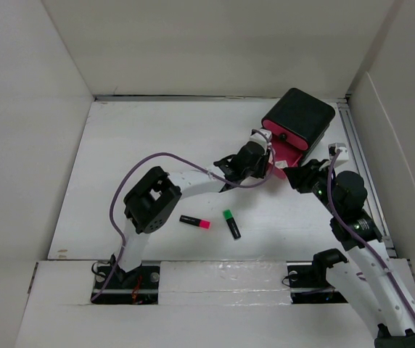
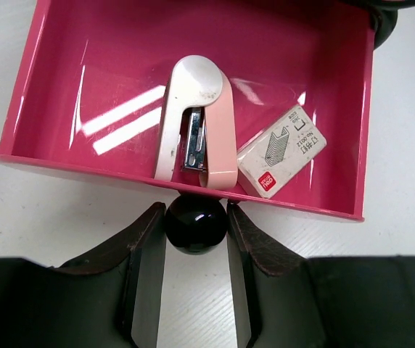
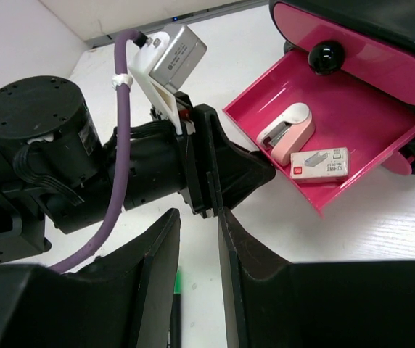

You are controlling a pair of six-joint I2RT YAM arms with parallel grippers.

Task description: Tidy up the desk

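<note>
Left wrist view: left gripper [image 2: 196, 210] jaws clamped on black drawer knob [image 2: 196, 226] | pink drawer [image 2: 120, 65] open, holds stapler [image 2: 193, 116], staple box [image 2: 281, 151] at its 3 o'clock | right gripper [image 3: 199, 217] jaws apart, empty | white desk [image 1: 157, 138] underlies everything; black drawer box [image 1: 300, 117] at 1 o'clock; pink-capped highlighter [image 1: 194, 222] and green-capped highlighter [image 1: 231, 224] out of view.

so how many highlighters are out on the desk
2. The pink-capped highlighter lies on the desk near the front; the green-capped highlighter just right of it. Arms may hide others.
</note>
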